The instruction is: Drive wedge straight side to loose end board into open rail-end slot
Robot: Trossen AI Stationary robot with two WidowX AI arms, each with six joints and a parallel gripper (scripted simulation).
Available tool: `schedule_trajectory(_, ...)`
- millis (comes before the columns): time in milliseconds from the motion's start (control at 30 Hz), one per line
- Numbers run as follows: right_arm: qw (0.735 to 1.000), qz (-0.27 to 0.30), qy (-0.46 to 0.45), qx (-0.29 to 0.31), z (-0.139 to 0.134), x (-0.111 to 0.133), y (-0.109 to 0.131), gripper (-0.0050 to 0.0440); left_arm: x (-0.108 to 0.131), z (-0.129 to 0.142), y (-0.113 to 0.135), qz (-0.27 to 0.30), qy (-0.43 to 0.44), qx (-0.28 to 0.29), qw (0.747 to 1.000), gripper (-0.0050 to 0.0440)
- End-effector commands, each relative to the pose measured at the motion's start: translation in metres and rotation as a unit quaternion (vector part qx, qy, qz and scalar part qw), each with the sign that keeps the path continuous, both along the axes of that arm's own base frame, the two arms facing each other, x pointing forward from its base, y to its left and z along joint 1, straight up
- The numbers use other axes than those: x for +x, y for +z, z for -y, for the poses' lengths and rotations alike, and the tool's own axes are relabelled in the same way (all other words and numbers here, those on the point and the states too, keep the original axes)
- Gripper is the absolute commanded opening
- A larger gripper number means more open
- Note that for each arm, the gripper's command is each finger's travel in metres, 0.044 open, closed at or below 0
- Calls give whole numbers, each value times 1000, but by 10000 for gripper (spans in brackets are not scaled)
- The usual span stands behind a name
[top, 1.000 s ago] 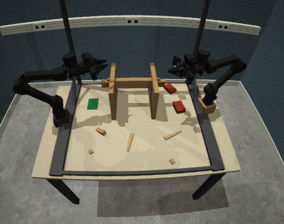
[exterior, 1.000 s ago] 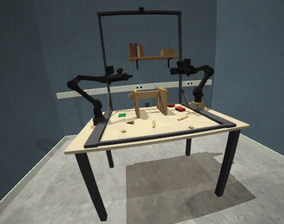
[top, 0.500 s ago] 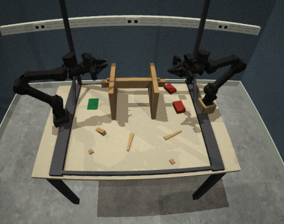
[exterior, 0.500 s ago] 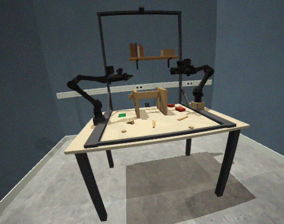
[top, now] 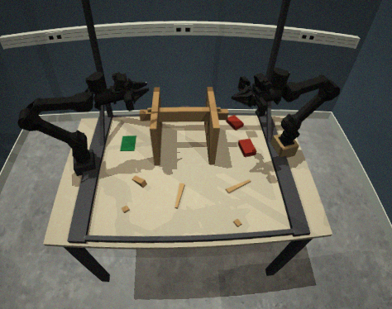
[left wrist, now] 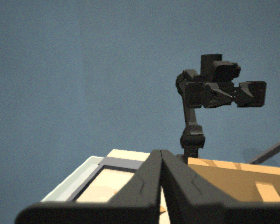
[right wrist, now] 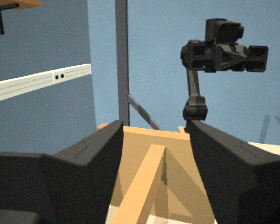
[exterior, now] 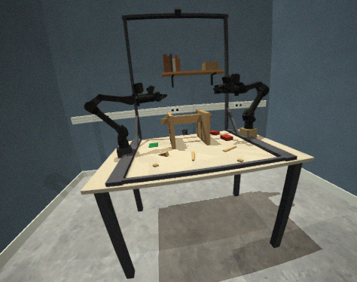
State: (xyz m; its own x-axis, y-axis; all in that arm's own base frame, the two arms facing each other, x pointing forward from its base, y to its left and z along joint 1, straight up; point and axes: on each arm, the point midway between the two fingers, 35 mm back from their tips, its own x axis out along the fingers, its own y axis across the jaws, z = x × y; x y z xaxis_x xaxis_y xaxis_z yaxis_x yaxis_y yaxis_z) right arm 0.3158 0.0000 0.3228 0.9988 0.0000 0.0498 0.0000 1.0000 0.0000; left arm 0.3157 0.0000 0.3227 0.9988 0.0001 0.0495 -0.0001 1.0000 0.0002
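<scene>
Two upright end boards (top: 155, 136) (top: 213, 136) stand on the table, joined by a rail (top: 182, 114) (exterior: 186, 119) (right wrist: 136, 200) whose ends poke out past them. Small pieces show on the rail at both boards; how far they sit in the slots is too small to tell. Two long thin wedges (top: 179, 196) (top: 238, 186) lie on the table. My left gripper (top: 233, 97) (exterior: 215, 90) (left wrist: 159, 156) is shut, with no wedge visible in it, high beyond the picture-right board. My right gripper (top: 147, 87) (exterior: 166, 96) (right wrist: 156, 127) is partly open and empty, high beyond the picture-left board.
Two red blocks (top: 235, 122) (top: 246, 147) lie beside the picture-right board. A green patch (top: 128, 143) lies left of the boards. A short wooden block (top: 139, 181) and two small wooden pieces (top: 125, 209) (top: 237, 222) lie in front. A dark frame (top: 188, 238) edges the work area.
</scene>
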Motion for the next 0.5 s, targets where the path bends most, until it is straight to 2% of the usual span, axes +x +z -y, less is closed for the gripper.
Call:
schedule_trajectory(0, 1000, 12, 2, 2, 0, -1, 12, 187, 0, -1, 7, 7, 0, -2, 1000, -50)
schedule_trajectory(467, 1000, 12, 2, 2, 0, -1, 12, 187, 0, -1, 8, 8, 0, -2, 1000, -50)
